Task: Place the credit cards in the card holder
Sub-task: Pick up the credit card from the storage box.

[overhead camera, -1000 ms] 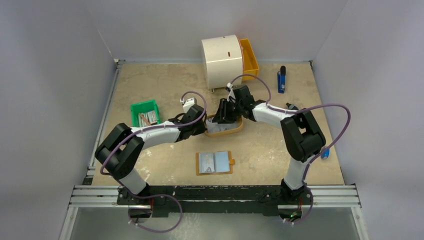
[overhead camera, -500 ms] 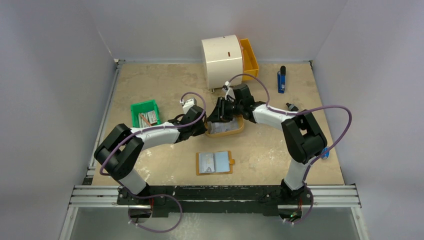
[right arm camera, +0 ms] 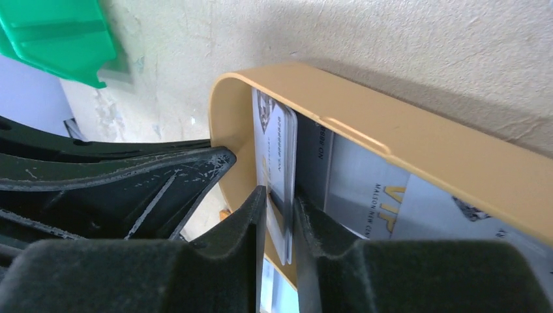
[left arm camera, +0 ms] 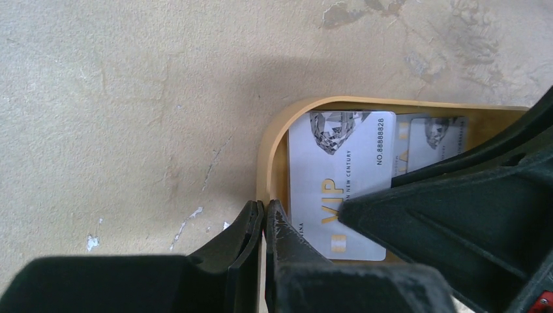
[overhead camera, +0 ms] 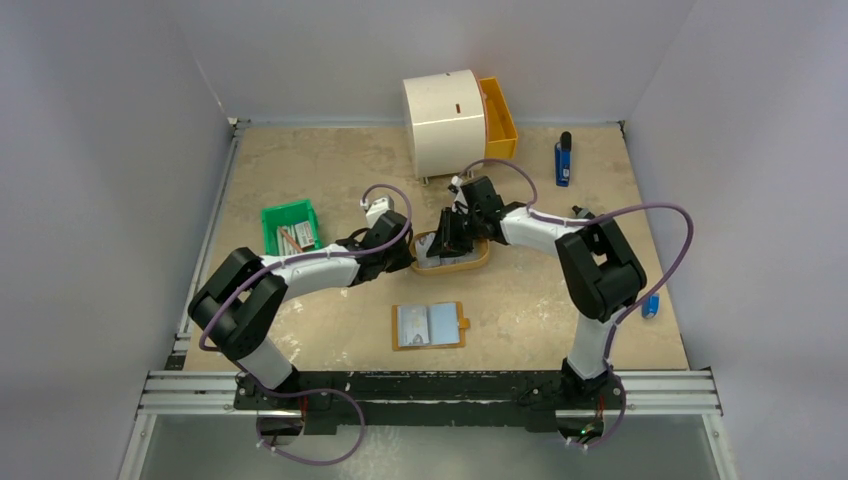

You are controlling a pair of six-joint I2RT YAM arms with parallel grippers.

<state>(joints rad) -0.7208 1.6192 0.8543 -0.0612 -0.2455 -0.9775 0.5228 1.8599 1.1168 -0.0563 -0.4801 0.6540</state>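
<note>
Top external view: tan tray (overhead camera: pixel 475 265) held from one side

Close to the bench's near edge, at its middle, your card holder (overhead camera: pixel 430 326) lies open and flat. Farther in, at mid-bench, your left gripper (left arm camera: pixel 263 208) is clenched on the tray rim facing the left edge. Your right gripper (right arm camera: pixel 280 199) is closing on a stack of credit cards (left arm camera: pixel 430 134) at the tray's left end.

Bright, even, diffuse light.
Soft shadows on the tabletop (left arm camera: pixel 130 98); nearest fingers (left arm camera: pixel 222 261) slightly blurred in wrist views.
</note>
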